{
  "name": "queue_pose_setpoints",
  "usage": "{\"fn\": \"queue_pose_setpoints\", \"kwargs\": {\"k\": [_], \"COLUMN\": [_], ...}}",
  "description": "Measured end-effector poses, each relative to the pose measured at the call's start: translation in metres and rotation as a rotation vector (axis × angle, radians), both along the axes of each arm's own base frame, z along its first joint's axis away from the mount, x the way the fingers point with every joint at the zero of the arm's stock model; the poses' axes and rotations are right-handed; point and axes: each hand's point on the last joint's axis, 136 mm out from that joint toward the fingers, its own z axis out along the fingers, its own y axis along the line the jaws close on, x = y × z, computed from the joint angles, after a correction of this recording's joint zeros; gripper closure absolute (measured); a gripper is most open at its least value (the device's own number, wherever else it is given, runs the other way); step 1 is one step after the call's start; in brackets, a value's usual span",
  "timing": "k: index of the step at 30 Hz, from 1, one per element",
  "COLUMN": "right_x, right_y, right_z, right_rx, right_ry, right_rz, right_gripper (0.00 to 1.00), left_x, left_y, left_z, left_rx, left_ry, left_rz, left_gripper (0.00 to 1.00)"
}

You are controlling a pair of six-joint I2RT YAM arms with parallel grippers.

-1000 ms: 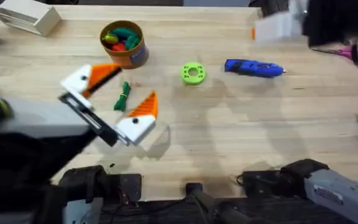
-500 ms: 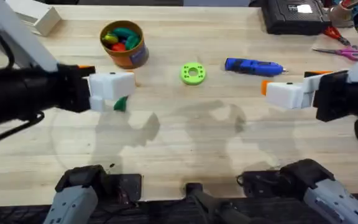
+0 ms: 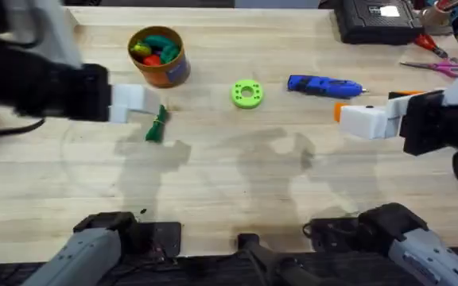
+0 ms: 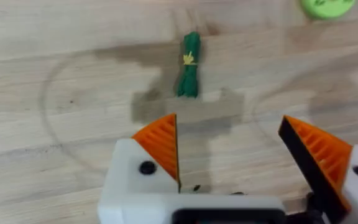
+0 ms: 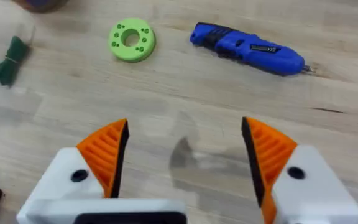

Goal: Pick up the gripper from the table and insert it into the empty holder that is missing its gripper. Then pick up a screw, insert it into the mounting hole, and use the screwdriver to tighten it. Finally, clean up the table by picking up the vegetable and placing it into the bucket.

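The dark-green vegetable [image 3: 157, 125] lies on the table just right of my left gripper [image 3: 137, 102]. In the left wrist view the vegetable [image 4: 189, 65] sits ahead of my open left gripper [image 4: 227, 124], with nothing between its orange fingers [image 4: 160, 143]. The orange bucket [image 3: 159, 57], holding toy vegetables, stands behind it. The blue screwdriver [image 3: 324, 86] lies at the back right, just beyond my right gripper [image 3: 350, 117]. My right gripper [image 5: 184, 124] is open and empty, facing the screwdriver [image 5: 247, 48]. The loose gripper, the holder and the screw are out of view.
A bright green ring [image 3: 247, 94] lies between the bucket and the screwdriver. A black box [image 3: 376, 20] and scissors [image 3: 436, 67] sit at the back right. Bare wood stretches across the table's middle and front.
My left arm has drawn back to the left, uncovering the vegetable. The right arm came in from the back right a second ago and has since held still.
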Motion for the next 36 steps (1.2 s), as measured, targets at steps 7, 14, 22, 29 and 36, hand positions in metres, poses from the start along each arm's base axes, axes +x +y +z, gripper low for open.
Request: {"fn": "queue_pose_setpoints", "kwargs": {"k": [7, 14, 22, 29, 36], "right_x": [0.0, 0.0, 0.0, 0.001, 0.001], "right_y": [0.0, 0.0, -0.001, -0.001, -0.001], "right_z": [0.0, 0.0, 0.0, 0.0, 0.0], "right_rx": [0.0, 0.0, -0.002, -0.006, -0.006], "right_ry": [0.0, 0.0, -0.001, -0.003, -0.003], "right_rz": [0.0, 0.0, -0.003, -0.006, -0.006], "right_gripper": [0.011, 0.011, 0.01, 0.01, 0.01], "left_x": [0.039, 0.071, 0.069, 0.064, 0.069], "left_y": [-0.004, -0.002, 0.003, 0.002, -0.003], "left_z": [-0.053, -0.108, -0.152, -0.181, -0.179], "left_rx": [0.078, 0.118, 0.145, 0.157, 0.152], "left_ry": [0.178, 0.266, 0.324, 0.427, 0.408], "left_rz": [-0.043, -0.027, -0.024, -0.036, -0.04], "left_gripper": [0.015, 0.013, 0.013, 0.145, 0.977]}}
